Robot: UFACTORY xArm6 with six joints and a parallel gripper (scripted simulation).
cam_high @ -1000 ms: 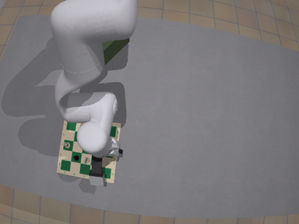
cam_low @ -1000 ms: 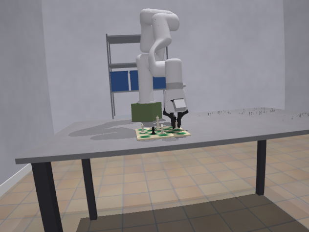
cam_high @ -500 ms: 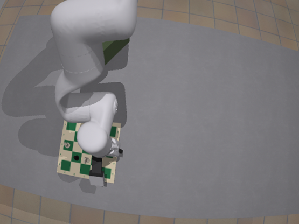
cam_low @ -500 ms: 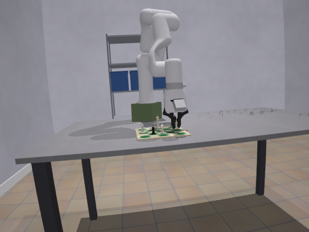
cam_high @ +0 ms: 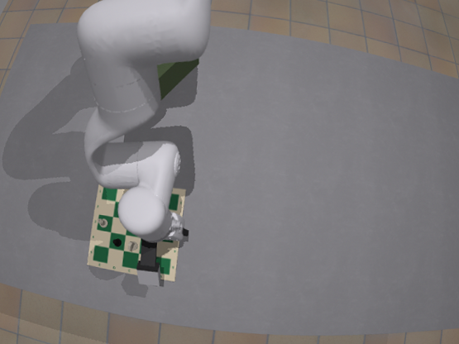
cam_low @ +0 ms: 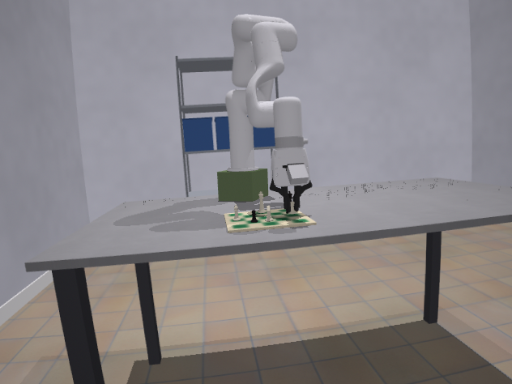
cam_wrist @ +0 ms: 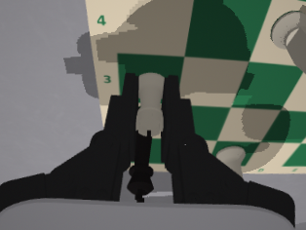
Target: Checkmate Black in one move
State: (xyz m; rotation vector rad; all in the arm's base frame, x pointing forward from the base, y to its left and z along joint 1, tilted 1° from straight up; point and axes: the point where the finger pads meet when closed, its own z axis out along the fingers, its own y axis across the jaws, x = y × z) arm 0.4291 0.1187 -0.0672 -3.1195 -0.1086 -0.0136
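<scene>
1. Between the black fingers stood a pale white piece (cam_wrist: pixel 148 101), seen from the wrist view over the board's edge column, near the rank label 3. The gripper (cam_wrist: pixel 148 107) was clamped on its stem; jaws stood narrow with the piece filling the gap.
2. Whether the base touched the square or hung just above it could not be told. Piece type not readable from these views; slim body, rounded top.
3. Chessboard (cam_high: pixel 92 260), green and cream, lay near the front of the grey table (cam_high: pixel 303 195). Other pieces on it: a black piece (cam_high: pixel 117 242), a white piece (cam_high: pixel 132 245) just beside it, another white piece (cam_high: pixel 104 222) toward the left edge, and a tall white one (cam_low: pixel 261 201) visible in the exterior view.
4. Arm reached down steeply from its green pedestal (cam_low: pixel 225 194); shelf rack (cam_low: pixel 179 83) behind, well apart from the work.
5. Judgement on the step in hand: set the held piece down on the square beneath it and let go. Doing it well means keeping the piece upright over its square, with its base flat inside it, before opening.
6. Release only once the base sits flat; opening early risks a tilt or a base across a line.
</scene>
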